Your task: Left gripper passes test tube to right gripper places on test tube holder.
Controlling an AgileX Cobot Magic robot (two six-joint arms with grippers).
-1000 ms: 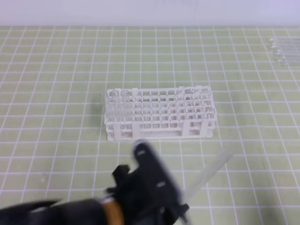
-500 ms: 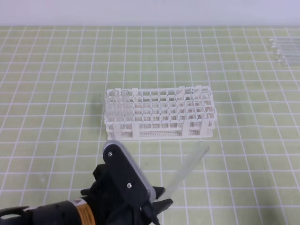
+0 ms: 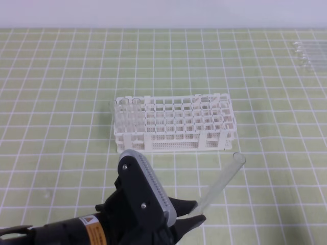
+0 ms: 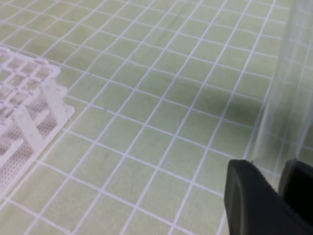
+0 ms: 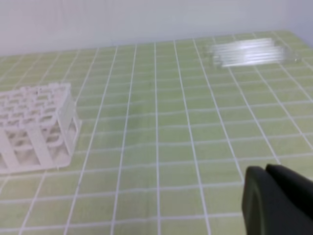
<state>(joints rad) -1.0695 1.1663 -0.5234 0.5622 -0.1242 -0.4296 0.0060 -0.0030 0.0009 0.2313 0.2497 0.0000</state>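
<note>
The test tube (image 3: 220, 179) is a clear glass tube that slants up to the right, with its open end in front of the rack's right corner. My left gripper (image 3: 193, 213) is shut on its lower end, low in the exterior view. The left wrist view shows the test tube (image 4: 286, 103) rising from between the dark fingers (image 4: 249, 196). The white test tube holder (image 3: 173, 125) stands mid-table, with clear tubes in its left holes. My right gripper (image 5: 274, 193) appears only in its own wrist view, with the jaws together and nothing in them. The holder (image 5: 34, 122) lies to its left.
Several spare glass tubes (image 3: 309, 53) lie at the far right edge of the green gridded mat (image 3: 61, 76). The spare tubes (image 5: 252, 51) also show in the right wrist view. The holder's corner (image 4: 24, 122) is at the left of the left wrist view.
My left arm was blurred in motion and has settled. It has turned, with the tube still in its grip. The tube's open end swung left, then back right and slightly higher.
</note>
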